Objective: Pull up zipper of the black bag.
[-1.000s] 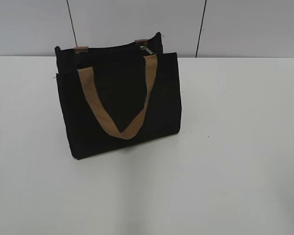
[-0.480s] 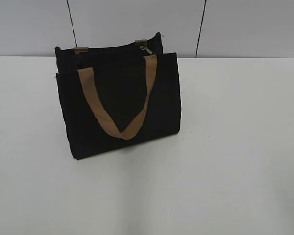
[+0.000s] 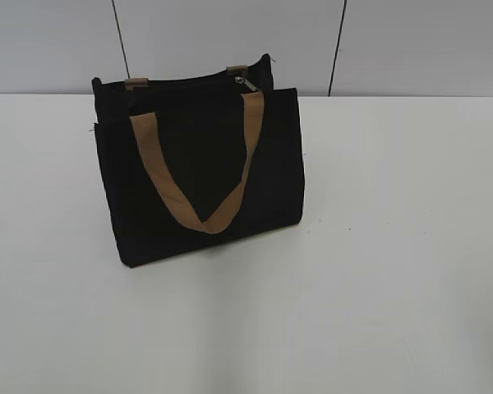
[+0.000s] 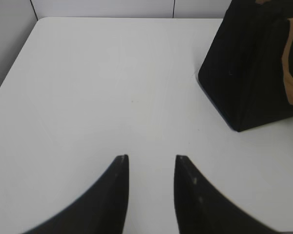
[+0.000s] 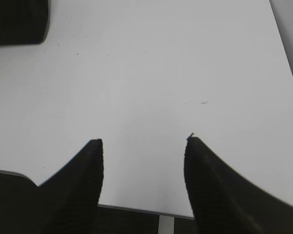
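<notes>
The black bag (image 3: pixel 201 168) stands upright on the white worktop (image 3: pixel 378 271), left of centre in the exterior view and near the back edge, front pocket panel facing the camera. 1 tan strap handle (image 3: pixel 199 176) hangs down the front in a V; the stubs of the 2nd handle (image 3: pixel 136 83) poke up at the rear top edge. The zipper (image 3: pixel 244 83) sits at the right end of the top zip line, silver slider just above the front strap's right leg. Left end effector (image 4: pixel 151 163) is released, jaws apart over bare worktop, grasping nothing; the bag's side corner is ahead and to its right, well apart. Right end effector (image 5: pixel 144 146) is also released, jaws wide apart near the worktop's front edge, bag only a dark corner at top left. Neither arm shows in the exterior view.
</notes>
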### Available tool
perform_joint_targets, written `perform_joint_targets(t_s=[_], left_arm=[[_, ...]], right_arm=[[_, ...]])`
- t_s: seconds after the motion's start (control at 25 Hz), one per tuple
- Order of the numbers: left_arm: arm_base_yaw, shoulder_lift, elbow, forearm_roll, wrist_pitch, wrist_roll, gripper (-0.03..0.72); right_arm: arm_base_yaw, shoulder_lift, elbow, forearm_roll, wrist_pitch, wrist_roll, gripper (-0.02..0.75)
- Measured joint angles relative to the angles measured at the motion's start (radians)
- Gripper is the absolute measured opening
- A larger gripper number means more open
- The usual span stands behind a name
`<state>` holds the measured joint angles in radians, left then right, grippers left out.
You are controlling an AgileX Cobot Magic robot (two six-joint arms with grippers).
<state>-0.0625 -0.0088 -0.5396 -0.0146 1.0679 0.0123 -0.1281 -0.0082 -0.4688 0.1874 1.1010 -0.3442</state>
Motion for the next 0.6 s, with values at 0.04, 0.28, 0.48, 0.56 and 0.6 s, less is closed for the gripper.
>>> perform_joint_targets(t_s=[0.04,0.28,0.48,0.56,0.6], left_arm=[[0.000,0.000,0.000,0.000,0.000,0.000,0.237],[0.000,0.000,0.000,0.000,0.000,0.000,0.237],[0.000,0.000,0.000,0.000,0.000,0.000,0.237],[0.000,0.000,0.000,0.000,0.000,0.000,0.238],[0.000,0.000,0.000,0.000,0.000,0.000,0.237]], right_arm=[[0.000,0.000,0.000,0.000,0.000,0.000,0.409],[0.000,0.000,0.000,0.000,0.000,0.000,0.409],[0.000,0.000,0.000,0.000,0.000,0.000,0.409],[0.000,0.000,0.000,0.000,0.000,0.001,0.409],[0.000,0.000,0.000,-0.001,0.000,0.006,0.409]])
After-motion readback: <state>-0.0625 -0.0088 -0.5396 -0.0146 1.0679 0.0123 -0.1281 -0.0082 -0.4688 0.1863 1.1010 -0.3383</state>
